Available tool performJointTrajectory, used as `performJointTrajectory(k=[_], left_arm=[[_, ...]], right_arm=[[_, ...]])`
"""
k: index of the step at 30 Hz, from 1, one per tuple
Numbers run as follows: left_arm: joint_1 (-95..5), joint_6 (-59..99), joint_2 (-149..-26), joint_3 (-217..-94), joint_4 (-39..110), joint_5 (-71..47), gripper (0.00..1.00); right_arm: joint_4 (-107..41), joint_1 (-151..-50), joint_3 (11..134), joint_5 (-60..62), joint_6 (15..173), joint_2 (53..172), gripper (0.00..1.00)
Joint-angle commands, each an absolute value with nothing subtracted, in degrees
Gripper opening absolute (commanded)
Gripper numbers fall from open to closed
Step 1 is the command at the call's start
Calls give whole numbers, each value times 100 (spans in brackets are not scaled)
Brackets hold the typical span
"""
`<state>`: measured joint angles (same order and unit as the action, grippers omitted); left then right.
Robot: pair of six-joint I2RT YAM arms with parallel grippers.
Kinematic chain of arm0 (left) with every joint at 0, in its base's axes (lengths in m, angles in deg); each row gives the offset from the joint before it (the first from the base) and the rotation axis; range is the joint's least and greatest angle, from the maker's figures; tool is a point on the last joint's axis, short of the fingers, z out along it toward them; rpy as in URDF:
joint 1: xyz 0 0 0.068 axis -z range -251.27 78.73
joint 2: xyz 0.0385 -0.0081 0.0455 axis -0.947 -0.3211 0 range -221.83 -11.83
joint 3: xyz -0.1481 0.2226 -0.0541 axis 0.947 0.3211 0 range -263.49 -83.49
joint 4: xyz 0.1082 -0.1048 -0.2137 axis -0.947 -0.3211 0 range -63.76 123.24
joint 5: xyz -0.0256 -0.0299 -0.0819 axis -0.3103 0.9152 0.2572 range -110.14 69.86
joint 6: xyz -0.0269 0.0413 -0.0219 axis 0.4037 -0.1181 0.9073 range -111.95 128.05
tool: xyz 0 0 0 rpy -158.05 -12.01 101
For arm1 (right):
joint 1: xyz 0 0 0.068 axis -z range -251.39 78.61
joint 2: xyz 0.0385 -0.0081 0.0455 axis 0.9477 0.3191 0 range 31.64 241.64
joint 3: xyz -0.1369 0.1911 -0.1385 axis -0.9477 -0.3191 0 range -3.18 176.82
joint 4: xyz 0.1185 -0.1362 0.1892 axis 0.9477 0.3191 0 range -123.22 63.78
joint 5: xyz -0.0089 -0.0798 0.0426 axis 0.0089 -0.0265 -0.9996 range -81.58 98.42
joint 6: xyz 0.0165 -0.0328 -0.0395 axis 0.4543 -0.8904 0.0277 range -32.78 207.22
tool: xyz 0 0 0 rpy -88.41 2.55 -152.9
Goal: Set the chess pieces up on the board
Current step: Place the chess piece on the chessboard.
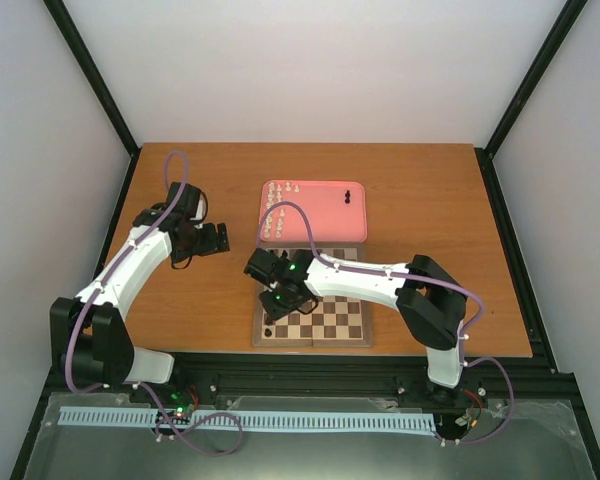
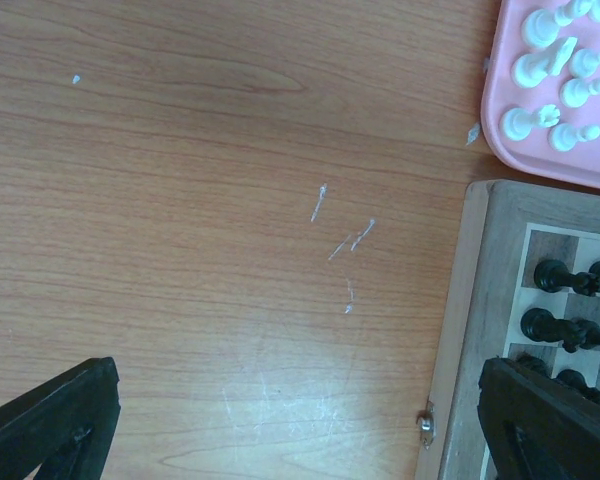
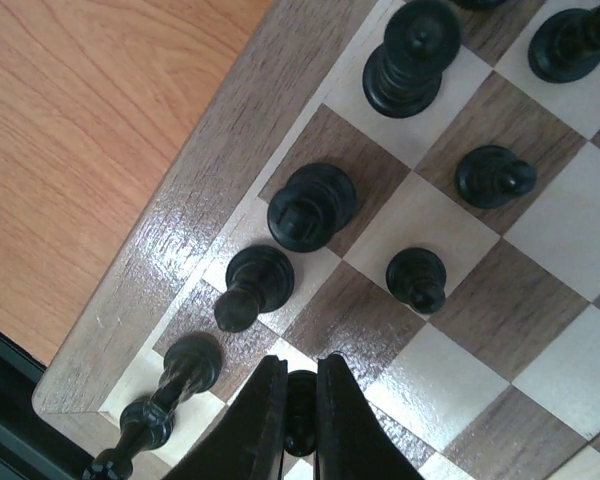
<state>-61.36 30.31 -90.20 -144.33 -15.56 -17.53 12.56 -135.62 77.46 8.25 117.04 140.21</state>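
The wooden checkered board (image 1: 330, 322) lies at the table's near middle. My right gripper (image 3: 300, 400) is over its left part (image 1: 280, 300), shut on a black chess piece (image 3: 300, 408) just above a square. Several black pieces (image 3: 310, 208) stand in two rows along the board's edge (image 3: 180, 210). My left gripper (image 1: 212, 238) hangs open and empty over bare table left of the board; its dark fingertips (image 2: 50, 415) frame the wood. It sees the board's corner (image 2: 480, 300) with black pieces (image 2: 555, 275). Cream-white pieces (image 2: 540, 60) lie on the pink tray (image 1: 315, 215).
The pink tray (image 2: 510, 140) sits just behind the board, with two black pieces (image 1: 348, 195) at its right. A metal clasp (image 2: 426, 425) sticks out of the board's side. Black frame posts and white walls surround the table.
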Motion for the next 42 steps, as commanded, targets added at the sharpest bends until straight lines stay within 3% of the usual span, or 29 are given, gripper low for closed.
performJointTrajectory(k=[1,30,42], left_arm=[[-6147,2942,-8889,-14403,-1459,-1795,100],[-6151,2917,-8944,-14343,-1425,-1748,100],[-6151,2917,-8939,-14338,-1427,-1791,100]], right_arm=[[1196,-13617,7977,866,11610,14192,3],[1469,-13592,8015,1123,11591,14388,8],[1400,-13538,7834,1027,11596,14359,16]])
